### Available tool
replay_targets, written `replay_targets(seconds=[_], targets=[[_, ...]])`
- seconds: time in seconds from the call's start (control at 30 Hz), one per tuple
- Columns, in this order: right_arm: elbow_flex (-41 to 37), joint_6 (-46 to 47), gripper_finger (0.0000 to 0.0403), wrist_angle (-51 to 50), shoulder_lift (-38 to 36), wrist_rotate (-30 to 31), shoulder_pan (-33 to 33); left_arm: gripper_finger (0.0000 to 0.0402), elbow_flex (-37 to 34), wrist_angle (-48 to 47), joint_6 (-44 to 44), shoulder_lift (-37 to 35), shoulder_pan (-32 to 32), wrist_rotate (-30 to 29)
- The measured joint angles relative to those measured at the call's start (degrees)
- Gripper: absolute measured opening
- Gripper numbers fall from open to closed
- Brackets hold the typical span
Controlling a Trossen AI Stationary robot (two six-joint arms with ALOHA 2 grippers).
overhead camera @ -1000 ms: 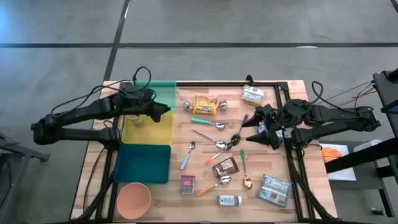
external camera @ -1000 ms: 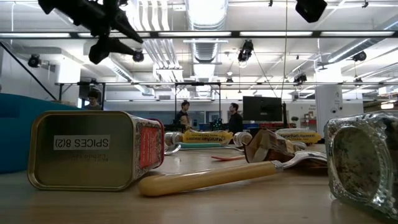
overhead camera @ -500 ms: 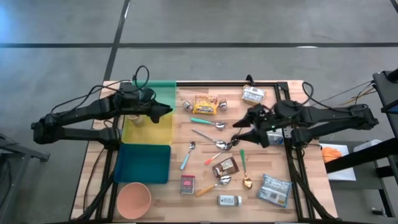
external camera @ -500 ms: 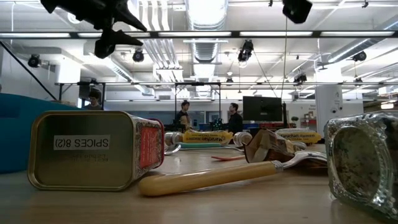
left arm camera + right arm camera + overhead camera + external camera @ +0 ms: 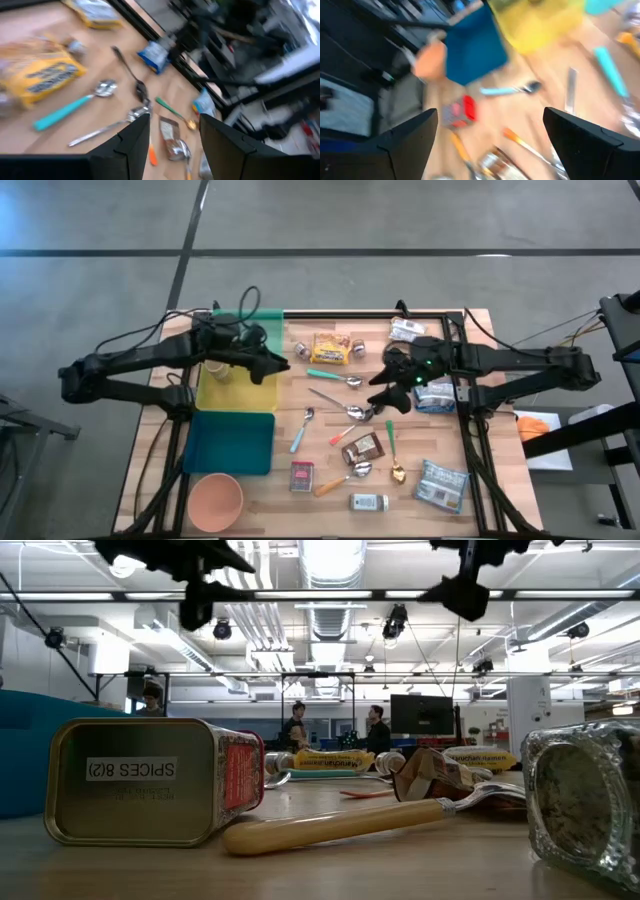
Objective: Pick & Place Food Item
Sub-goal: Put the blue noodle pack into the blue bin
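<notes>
Clutter is the chief hazard on this wooden counter [image 5: 330,490]: a yellow snack packet [image 5: 330,349] lies toward the far edge, with a teal-handled spoon [image 5: 335,377] just beside it and several metal spoons [image 5: 350,412] near the middle. Which food item the task means I cannot tell; the yellow packet seems the likeliest, lying between the two arms. The right gripper [image 5: 385,389] hangs above the spoons at the counter's middle with its fingers spread wide and empty, and the left gripper [image 5: 283,364] hovers at the inner edge of the yellow tray [image 5: 240,392], part open and holding nothing, pointing toward the middle spoons. Both arms reach toward the same patch, so a collision between them is one risk. Another is that a descending finger catches a spoon instead, flicking it away or dragging it along. The crinkly packet may also slide or buckle under a shallow pinch.
</notes>
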Motion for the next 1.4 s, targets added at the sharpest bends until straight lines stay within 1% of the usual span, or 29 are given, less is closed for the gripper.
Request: replay_targets(seconds=[0.07, 0.2, 0.3, 0.4, 0.63, 0.73, 0.83, 0.93, 1.03, 1.2, 1.4], targets=[[1.54, -4.12, 0.0359, -6.14, 1.28, 0.02, -1.29, 0.0178, 1.73, -0.17, 1.53, 2.49, -0.08, 1.86], [4.39, -13.05, 0.0359, -17.35, 4.69, 0.05, -3.59, 0.0178, 3.99, -1.43, 3.78, 5.92, -0.07, 2.21], [5.51, -20.19, 0.0359, -20.69, 7.25, 0.17, -4.17, 0.0178, 4.46, -2.1, 4.17, 7.29, -0.07, 2.37], [6.33, -21.25, 0.0359, -22.48, 9.56, 1.07, -4.06, 0.0178, 4.6, -2.95, 4.17, 7.71, -0.07, 2.42], [8.46, -19.45, 0.0359, -28.35, 15.21, 6.76, -4.1, 0.0178, 4.6, -6.06, 4.17, 7.6, -0.07, 2.41], [9.0, -16.71, 0.0359, -31.14, 17.76, 9.66, -4.08, 0.0178, 4.6, -6.16, 4.2, 7.6, -0.07, 2.42], [9.29, -12.13, 0.0359, -34.83, 20.32, 14.0, -4.13, 0.0178, 4.6, -6.14, 4.2, 7.6, -0.07, 2.42], [9.61, -4.28, 0.0359, -39.18, 23.12, 20.42, -4.08, 0.0178, 4.6, -6.14, 4.2, 7.59, -0.07, 2.42], [9.65, 2.55, 0.0359, -42.98, 25.77, 24.43, -4.39, 0.0178, 4.6, -6.14, 4.2, 7.58, -0.07, 2.42], [8.79, 7.73, 0.0359, -44.26, 29.87, 24.81, -4.45, 0.0178, 4.6, -6.16, 4.17, 7.57, -0.07, 2.42], [7.3, 8.81, 0.0359, -44.79, 33.51, 25.85, -4.45, 0.0178, 4.6, -6.42, 4.15, 7.57, -0.07, 2.4]])
